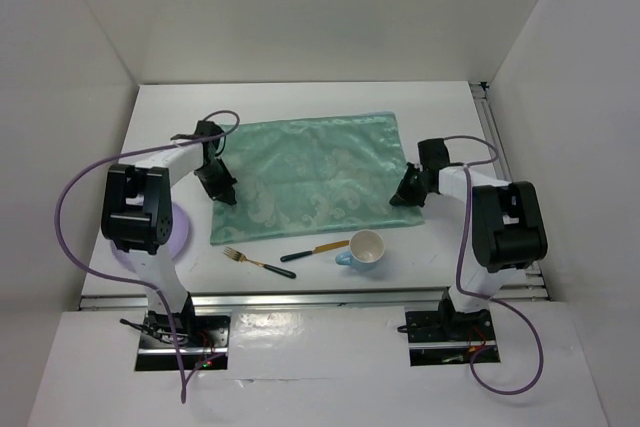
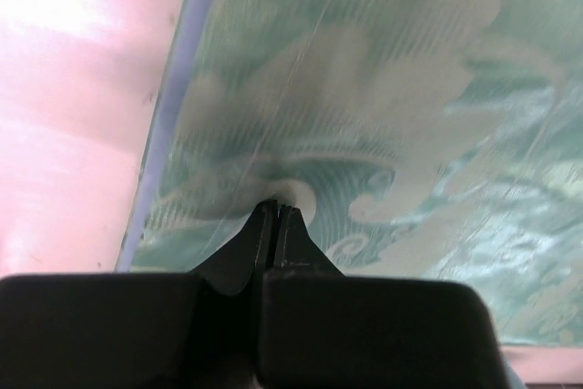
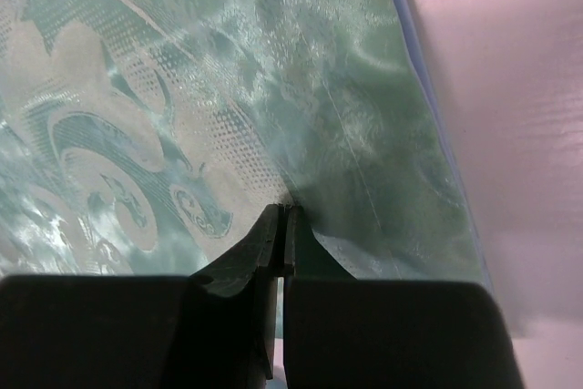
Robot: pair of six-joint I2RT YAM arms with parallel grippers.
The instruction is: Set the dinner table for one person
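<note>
Left to right:
- lilac plate sits at the table's left edge, half under the left arm, parked and not yet on the mat.
- left gripper: jaws closed, tips down on the teal mat just inside its left edge. Cloth creases run into the tips, so I read it as pinching a fold. A pinch on each side would let the mat be tensioned or shifted flat.
- fork, knife and mug are lined up near the front, just off the mat's near edge. Looks like staging for later placement.
- right gripper: same story, closed on the mat just inside its right edge, with a ridge of cloth meeting the tips.

The dinner table lies under everything. Neither claw touches it directly, the mat is between. Bare tabletop shows just outboard of each claw, past the mat hem.
</note>
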